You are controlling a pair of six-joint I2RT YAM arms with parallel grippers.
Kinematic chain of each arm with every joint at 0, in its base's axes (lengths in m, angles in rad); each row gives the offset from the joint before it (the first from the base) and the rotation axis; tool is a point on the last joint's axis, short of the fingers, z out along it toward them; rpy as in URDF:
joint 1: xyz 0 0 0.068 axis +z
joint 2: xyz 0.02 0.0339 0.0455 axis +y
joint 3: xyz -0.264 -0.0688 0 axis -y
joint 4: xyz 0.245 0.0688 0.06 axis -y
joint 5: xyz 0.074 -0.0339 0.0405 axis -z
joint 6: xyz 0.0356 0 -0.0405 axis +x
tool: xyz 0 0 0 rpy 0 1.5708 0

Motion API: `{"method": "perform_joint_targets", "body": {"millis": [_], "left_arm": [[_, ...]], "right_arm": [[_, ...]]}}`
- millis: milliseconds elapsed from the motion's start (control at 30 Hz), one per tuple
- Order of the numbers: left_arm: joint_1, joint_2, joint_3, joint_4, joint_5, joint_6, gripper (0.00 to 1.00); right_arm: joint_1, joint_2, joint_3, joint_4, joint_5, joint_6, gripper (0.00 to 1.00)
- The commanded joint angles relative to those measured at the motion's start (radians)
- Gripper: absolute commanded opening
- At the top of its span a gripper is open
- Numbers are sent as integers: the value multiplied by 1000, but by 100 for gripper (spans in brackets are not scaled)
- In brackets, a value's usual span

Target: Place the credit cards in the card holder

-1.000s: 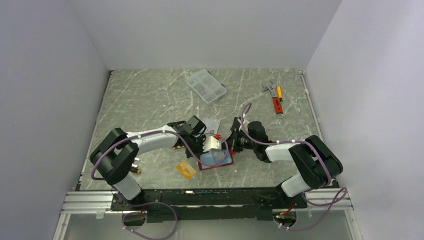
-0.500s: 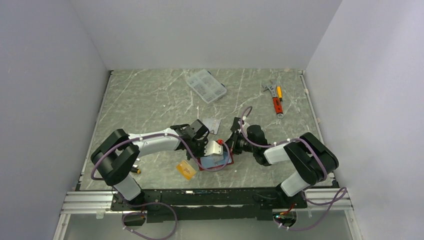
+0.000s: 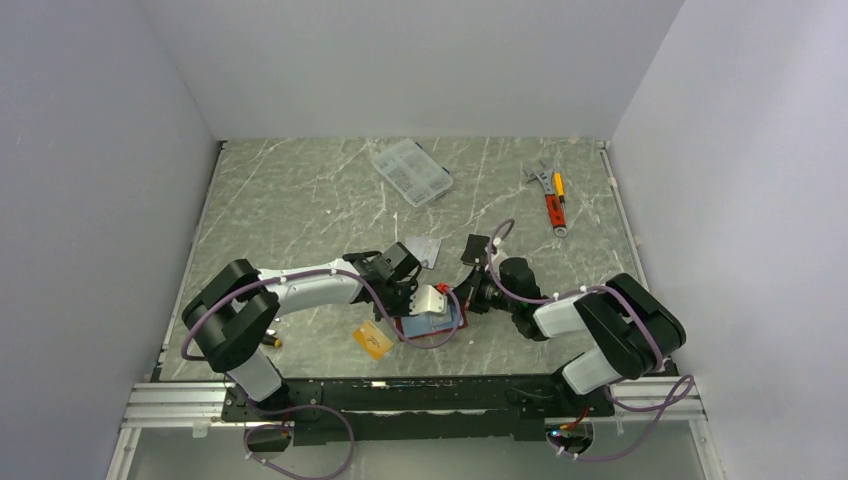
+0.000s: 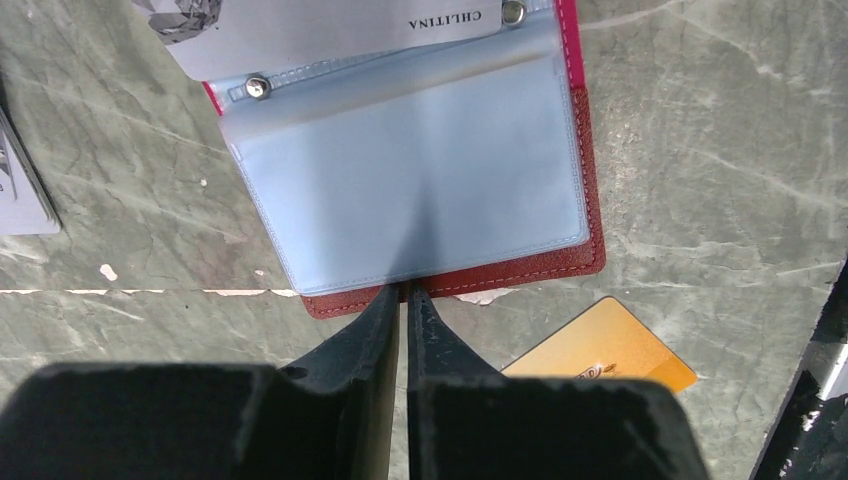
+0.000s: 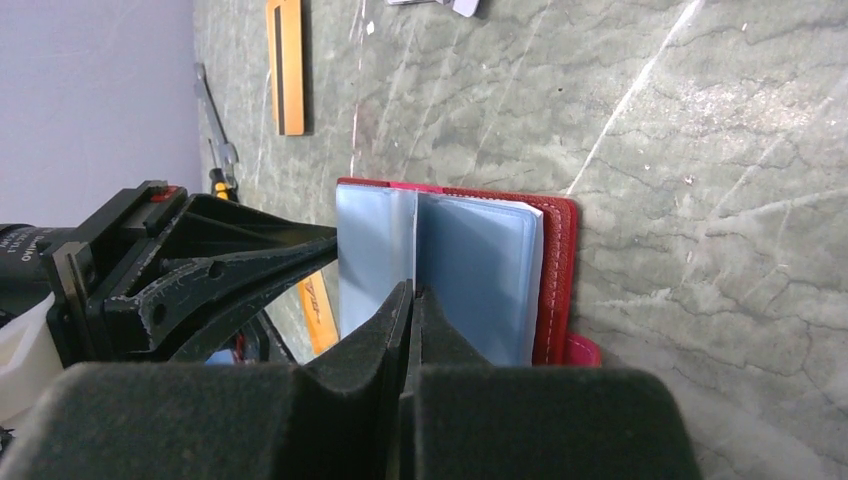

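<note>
The red card holder [image 3: 440, 327] lies open on the table, its light blue sleeves up [image 4: 410, 170]. My left gripper [image 4: 403, 292] is shut, with its tips at the holder's left red edge [image 4: 520, 268]. My right gripper [image 5: 412, 292] is shut on one light blue sleeve leaf [image 5: 414, 235], which stands upright between the two halves. An orange-gold card [image 3: 372, 339] lies just left of the holder and also shows in the left wrist view [image 4: 600, 352]. An orange card with a black stripe [image 5: 285, 65] lies farther off. A silver-grey card [image 3: 425, 249] lies behind the holder.
A small black wallet [image 3: 476, 245] sits behind the right gripper. A clear plastic compartment box [image 3: 411, 171] lies at the back centre. A wrench and an orange-handled tool [image 3: 552, 198] lie at the back right. Walls close off three sides.
My left gripper has slid a little nearer and right, down to the holder's edge. My right gripper has come slightly nearer too. Less of the blue inside shows from above.
</note>
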Motion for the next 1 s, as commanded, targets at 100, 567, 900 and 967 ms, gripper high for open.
{"method": "perform_joint_targets", "body": {"millis": [100, 567, 900, 967], "left_arm": [[-20, 21, -30, -12, 22, 15, 11], [-24, 25, -26, -18, 20, 13, 9], [-24, 23, -20, -24, 22, 10, 8], [-26, 24, -20, -23, 24, 9, 8]], "right_arm": [[1, 37, -13, 167, -30, 56, 0], [-13, 58, -24, 214, -60, 86, 0], [-9, 106, -14, 228, -75, 83, 0], [-7, 116, -14, 237, -79, 86, 0]]}}
